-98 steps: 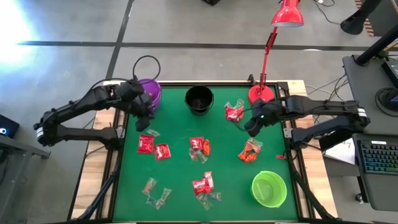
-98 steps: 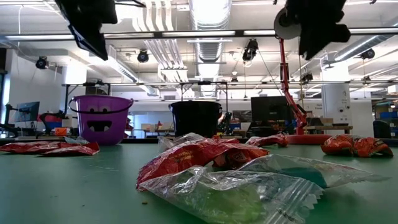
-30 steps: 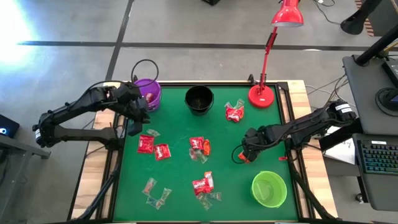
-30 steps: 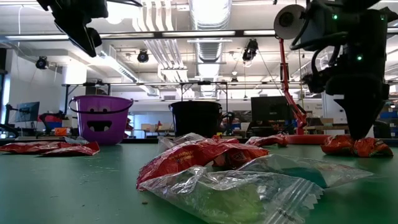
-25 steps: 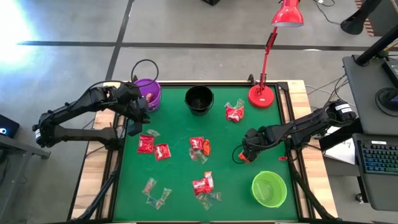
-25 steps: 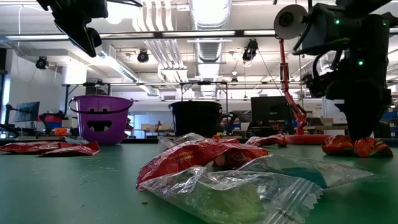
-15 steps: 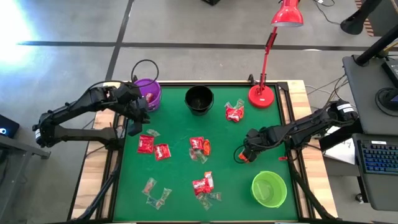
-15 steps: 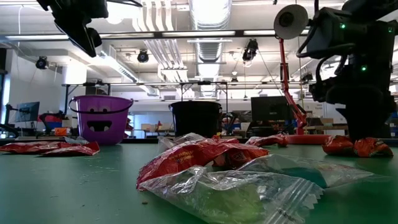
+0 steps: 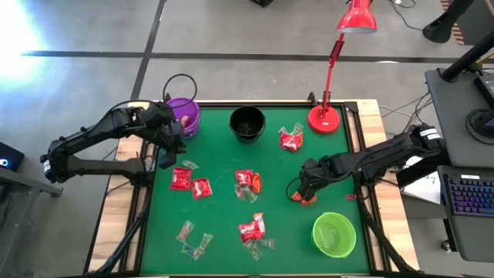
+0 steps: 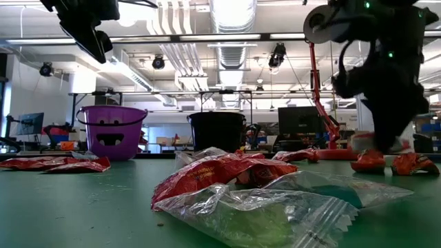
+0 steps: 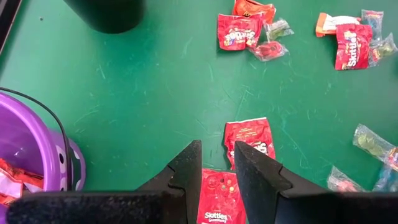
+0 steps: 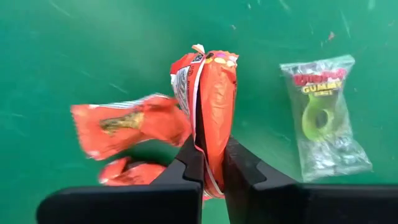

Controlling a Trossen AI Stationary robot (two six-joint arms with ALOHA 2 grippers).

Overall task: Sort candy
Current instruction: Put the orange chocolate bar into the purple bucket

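My right gripper (image 12: 212, 163) pinching an orange candy packet (image 12: 210, 106) above the green table (image 9: 220, 162), my left gripper (image 11: 217, 167) narrowly parted, empty, near the purple bowl (image 9: 185, 113)

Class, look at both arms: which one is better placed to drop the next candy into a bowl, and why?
Probably the right. The right gripper is shut on an orange candy packet, close to the green bowl. The left gripper hovers empty beside the purple bowl.

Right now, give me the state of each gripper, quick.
Left gripper: open a little, holding nothing, above the red candy packs beside the purple bowl.
Right gripper: closed on an orange candy pack.
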